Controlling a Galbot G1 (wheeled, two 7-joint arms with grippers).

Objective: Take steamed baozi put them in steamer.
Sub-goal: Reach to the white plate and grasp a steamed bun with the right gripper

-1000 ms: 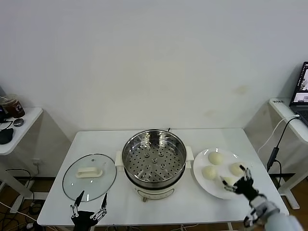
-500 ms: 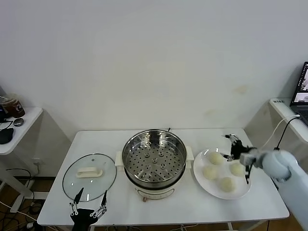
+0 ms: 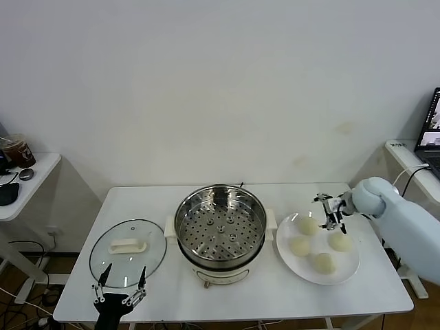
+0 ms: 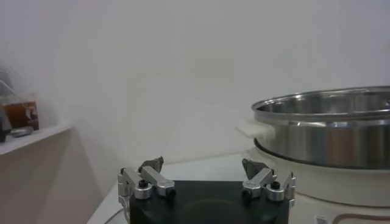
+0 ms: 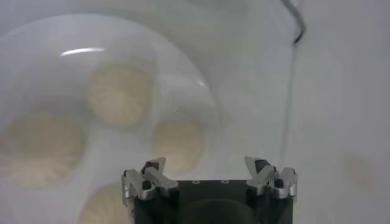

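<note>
**Right gripper held above the plate of buns; steamer stands without its lid**

A large round shiny stainless-steel steamer (image 3: 220,225) with a perforated tray inside, white side handles and a white base is seen at the middle of the white rectangular table (image 3: 206,295). No bun is seen on its tray. To its right, a flat white round plate (image 3: 349,268) is set just beside the steamer's right handle. Four small round cream-white steamed baozi (image 3: 308,225) are laid on this plate, spaced slightly apart: one on the far side, two in the middle and one on the near side.

The right gripper (image 3: 331,210) is held over the far edge of the plate, between the far bun and the right one and above them. Its fingers are spread wide and nothing is held between them. In the right wrist view the plate and the four buns (image 5: 119,94) are seen beneath the open right gripper (image 5: 209,170).

To the left of the steamer, a round glass lid (image 3: 128,253) with a white handle is laid flat on the table. The left gripper (image 3: 118,289) is parked at the near left edge of the table, just near of the lid, with its fingers spread apart and empty. In the left wrist view the steamer's steel wall (image 4: 323,134) is seen beyond the open left gripper (image 4: 206,176).
</note>
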